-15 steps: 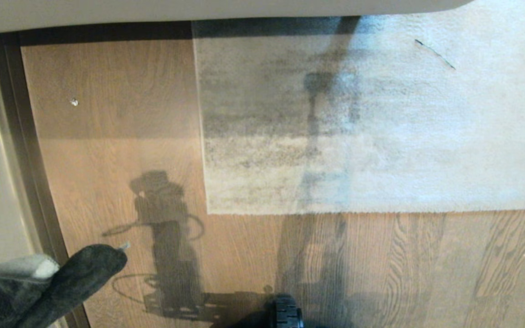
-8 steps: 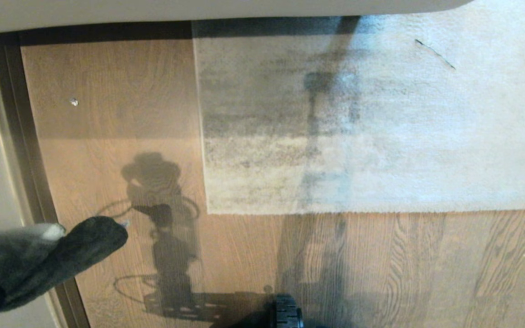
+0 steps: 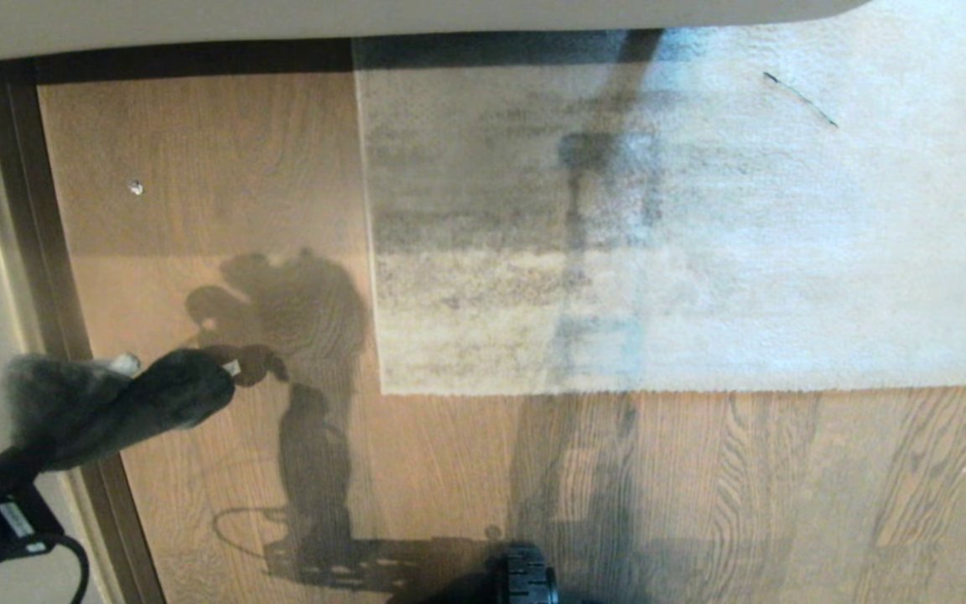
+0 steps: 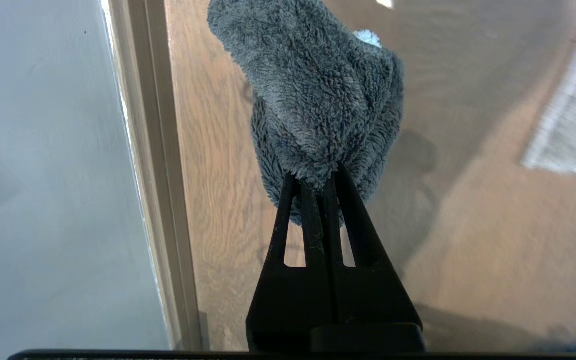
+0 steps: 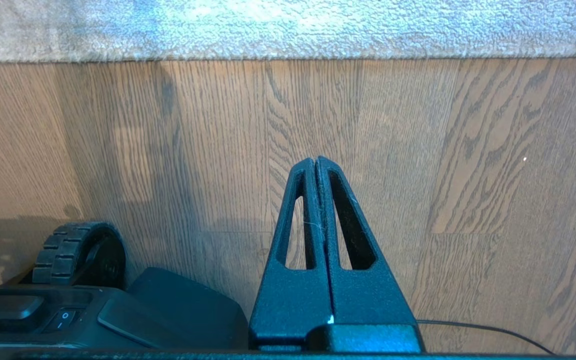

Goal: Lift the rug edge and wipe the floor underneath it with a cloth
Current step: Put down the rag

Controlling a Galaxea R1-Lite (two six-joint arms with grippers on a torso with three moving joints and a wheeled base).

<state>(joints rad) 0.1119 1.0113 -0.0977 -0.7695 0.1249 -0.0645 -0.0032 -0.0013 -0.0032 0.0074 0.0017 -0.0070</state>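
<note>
My left gripper [image 4: 316, 177] is shut on the dark grey fluffy cloth [image 4: 318, 100], which bunches up beyond its fingertips. In the head view the cloth [image 3: 114, 403] hangs over the floor [image 3: 198, 168] at the lower left, near the baseboard and well left of the rug. The grey-beige rug lies flat; its rug edge [image 3: 371, 252] runs down to a square corner [image 3: 384, 391]. My right gripper [image 5: 316, 160] is shut with nothing in it, low over the floor [image 5: 468, 150] and short of the rug edge [image 5: 288, 50]. It is outside the head view.
A wall and brown baseboard [image 3: 38, 252] run along the left. Pale furniture [image 3: 366, 17] overhangs the far side. A small white speck [image 3: 137, 188] lies on the planks. My base wheel [image 3: 525, 575] shows at the near edge. A thin dark line [image 3: 800, 99] marks the rug.
My left gripper has carried the cloth down and forward from the lower left corner, and more of the arm shows. Its shadow has shifted forward. The right gripper's earlier place is not shown.
</note>
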